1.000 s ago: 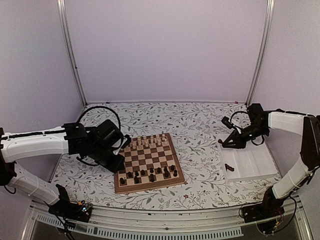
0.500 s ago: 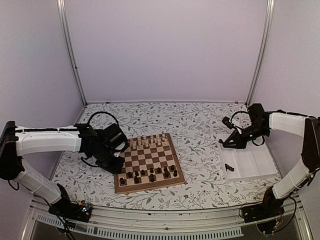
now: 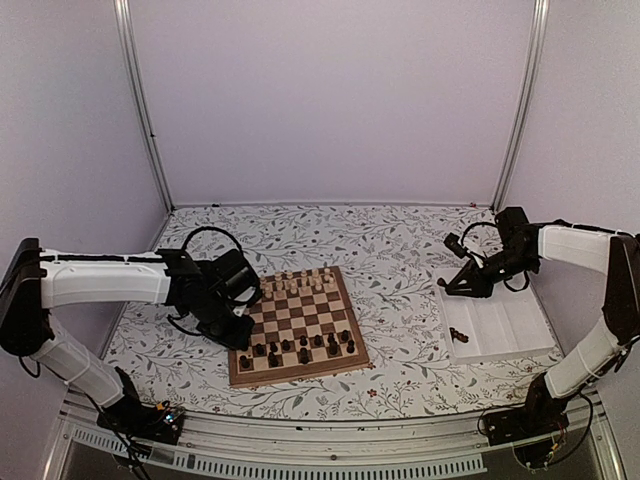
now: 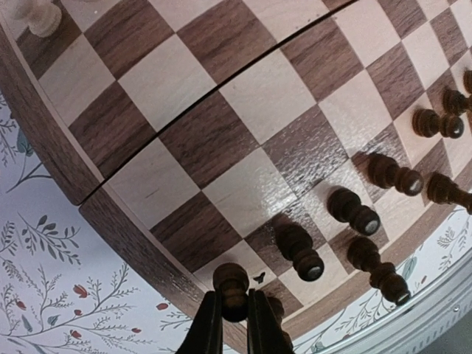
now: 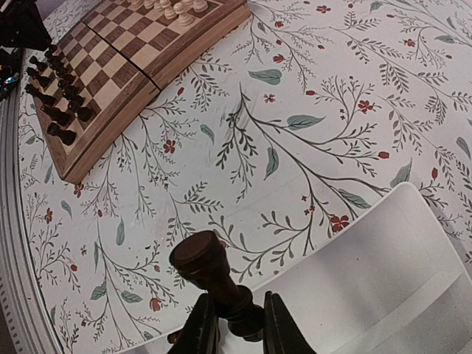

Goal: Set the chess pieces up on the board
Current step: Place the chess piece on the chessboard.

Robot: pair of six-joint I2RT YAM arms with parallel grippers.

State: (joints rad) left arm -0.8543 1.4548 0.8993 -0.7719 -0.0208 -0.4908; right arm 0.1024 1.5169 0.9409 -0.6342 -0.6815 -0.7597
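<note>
The board lies at the table's middle, with several dark chess pieces on its near rows. My left gripper hangs over the board's near left corner, shut on a dark pawn held upright just above the board's edge. Other dark pawns stand close to its right. My right gripper is near the tray's far left corner. It is shut on a dark chess piece held tilted above the tray's edge, its round base towards the camera.
Cream chessmen fill the board's far rows. A white compartment tray at the right holds a few dark pieces at its near left. The floral tablecloth surrounds the board, which also shows in the right wrist view.
My left gripper has moved down over the board's near left corner, carrying the pawn. My right arm has barely moved.
</note>
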